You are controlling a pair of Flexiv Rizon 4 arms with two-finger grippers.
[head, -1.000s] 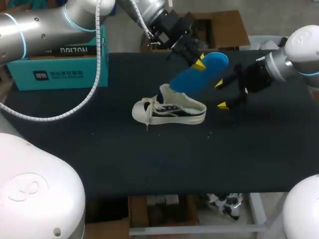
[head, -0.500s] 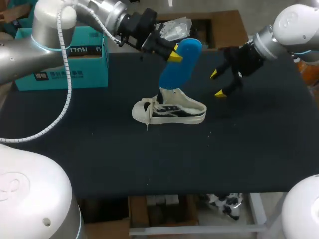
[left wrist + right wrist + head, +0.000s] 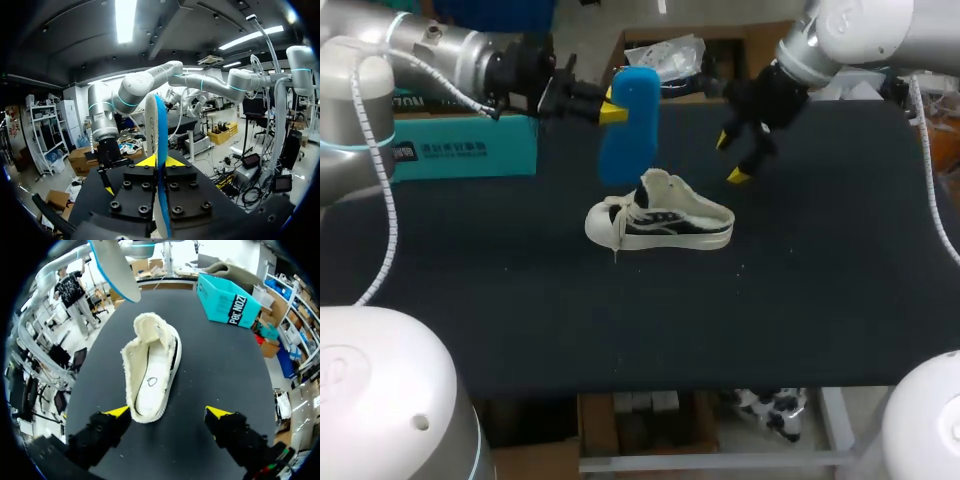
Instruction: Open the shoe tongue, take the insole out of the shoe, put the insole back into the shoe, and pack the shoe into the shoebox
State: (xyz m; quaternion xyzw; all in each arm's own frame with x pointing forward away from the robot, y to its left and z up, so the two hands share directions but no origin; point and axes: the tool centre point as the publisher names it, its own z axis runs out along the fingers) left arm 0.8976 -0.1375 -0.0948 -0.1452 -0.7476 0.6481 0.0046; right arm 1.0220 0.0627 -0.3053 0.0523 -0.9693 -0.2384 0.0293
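A white low shoe with dark side stripes lies on the black table, toe to the left, its fleecy opening upward. The blue insole hangs upright in the air above and behind the shoe's tongue, clear of it. My left gripper is shut on the insole's upper end; in the left wrist view the insole stands edge-on between its fingers. My right gripper hovers open behind the heel, holding nothing. In its own view the shoe lies ahead of the spread right gripper.
A teal shoebox stands at the table's far left edge and also shows in the right wrist view as the teal box beyond the shoe. The table's front half is bare black cloth.
My left arm swung the insole leftward and turned it from slanted to upright, lifting it away from the shoe. My right gripper moved left and farther back, still open.
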